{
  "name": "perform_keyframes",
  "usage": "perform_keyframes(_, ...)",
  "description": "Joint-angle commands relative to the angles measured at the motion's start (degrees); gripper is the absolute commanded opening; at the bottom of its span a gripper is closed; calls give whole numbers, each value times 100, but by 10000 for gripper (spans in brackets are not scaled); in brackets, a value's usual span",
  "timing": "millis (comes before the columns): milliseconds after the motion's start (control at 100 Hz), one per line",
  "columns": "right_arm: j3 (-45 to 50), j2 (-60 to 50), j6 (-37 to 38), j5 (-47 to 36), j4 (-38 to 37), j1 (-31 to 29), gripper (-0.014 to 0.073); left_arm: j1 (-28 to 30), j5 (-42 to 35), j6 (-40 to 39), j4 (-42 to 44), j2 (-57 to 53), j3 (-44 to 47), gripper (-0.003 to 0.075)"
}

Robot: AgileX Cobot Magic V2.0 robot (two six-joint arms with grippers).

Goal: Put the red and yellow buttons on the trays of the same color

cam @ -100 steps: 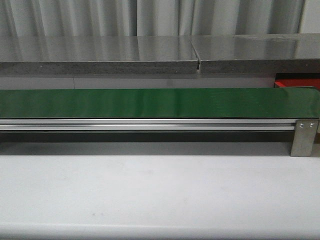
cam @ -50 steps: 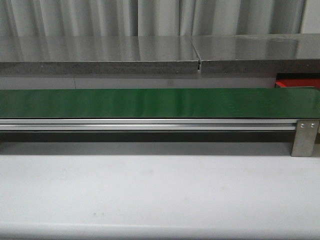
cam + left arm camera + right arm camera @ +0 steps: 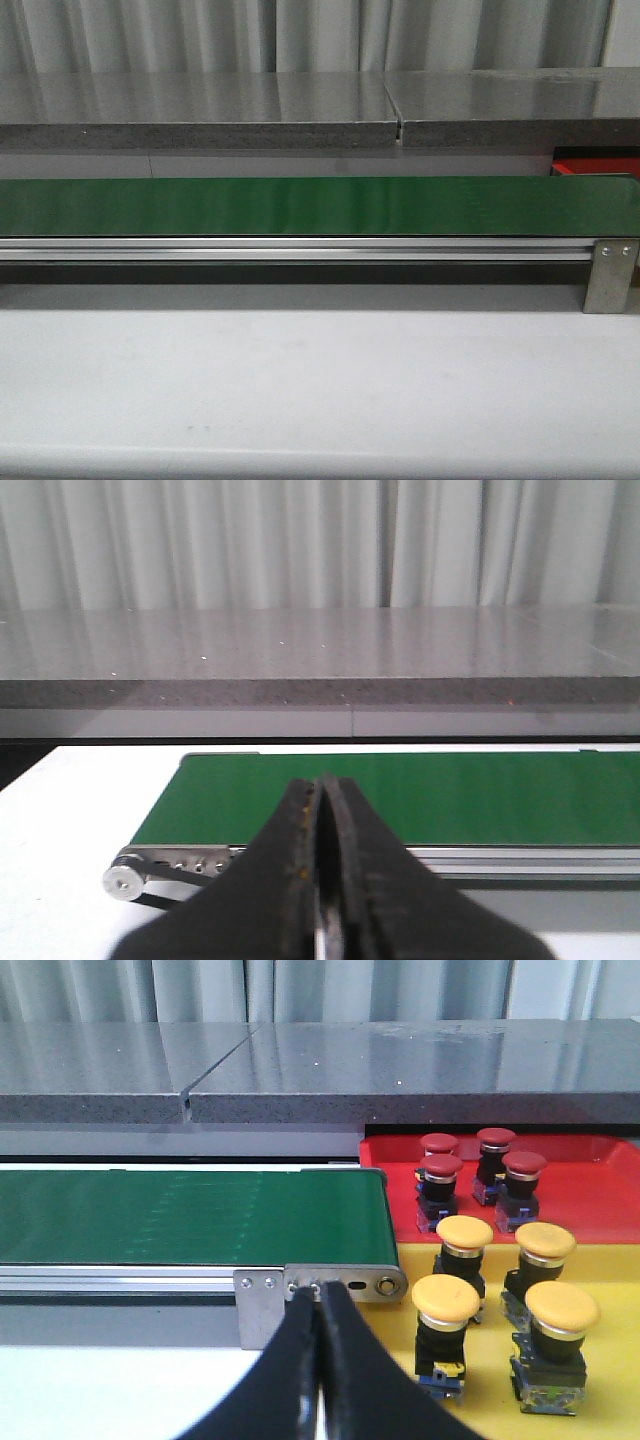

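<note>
Starting at the left, the left end effector shows only in its own wrist view, its 2 dark fingers pressed together with nothing between them. It hangs over the white table, on the near side of the left end of the green conveyor belt, where a small silver roller caps the belt frame. In the front view the belt runs across the whole width, bare along its length, carried on an aluminium rail with a metal bracket at its right end. Beyond the belt lies a grey stone-like ledge with a seam in it, and pale curtains hang behind.

Further right, the right end effector also has its fingers closed together and empty, sitting on the near side of the belt's right end bracket. Just right of that end sits the red tray, at the far side, holding 4 red buttons clustered close together. Nearer and adjoining it is the yellow tray, carrying 4 yellow buttons in 2 rows, each upright on its dark base. In the front view only a corner of the red tray peeks out past the belt's far right end.
</note>
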Motion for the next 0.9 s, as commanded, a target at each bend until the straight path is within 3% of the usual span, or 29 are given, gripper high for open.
perform_keyframes(0,-129,-88,-10,-502,-57,-22,-118,123,-30,-59,-171,-209,153,-20)
perform_keyframes(90,-129,-88,-10,-502,-57,-22,-118,199,229,-59,-308,-518,153,-20)
perform_keyframes(890,-130,-82,-10,-502,-57,-22,-118,172,218,-59,-106,-492,153,-20)
